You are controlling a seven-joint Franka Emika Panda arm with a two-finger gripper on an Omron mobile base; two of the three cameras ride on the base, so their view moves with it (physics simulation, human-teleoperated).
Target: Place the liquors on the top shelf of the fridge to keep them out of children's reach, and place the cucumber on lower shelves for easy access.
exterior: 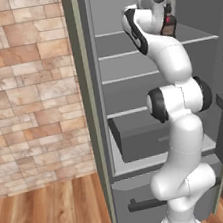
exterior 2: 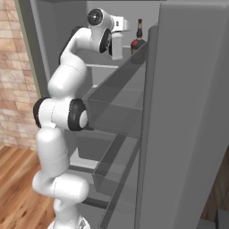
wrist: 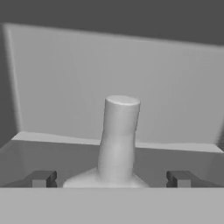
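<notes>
The fridge (exterior: pixel 99 110) stands open, and my arm reaches up to its top shelf (exterior: pixel 118 55). In the hand view the tall clear-white liquor bottle (wrist: pixel 118 140) stands upright on that shelf, its neck rising between my fingertips (wrist: pixel 41 178). My gripper (wrist: pixel 110 180) is open, with a gap on each side of the bottle's shoulders. Just right of my hand on the same shelf stands the squat dark red-brown liquor bottle (exterior 2: pixel 137 42) (exterior: pixel 170 24) with its black neck. The lower shelves (exterior: pixel 128 77) lie bare below. The cucumber is out of view.
A boxy grey drawer (exterior: pixel 137 137) sits under the shelves, with a dark bar handle (exterior: pixel 142 205) lower down. The open fridge door (exterior 2: pixel 192 112) with its narrow trays (exterior 2: pixel 116 85) stands close on the right. A brick wall (exterior: pixel 30 95) lies left of the fridge.
</notes>
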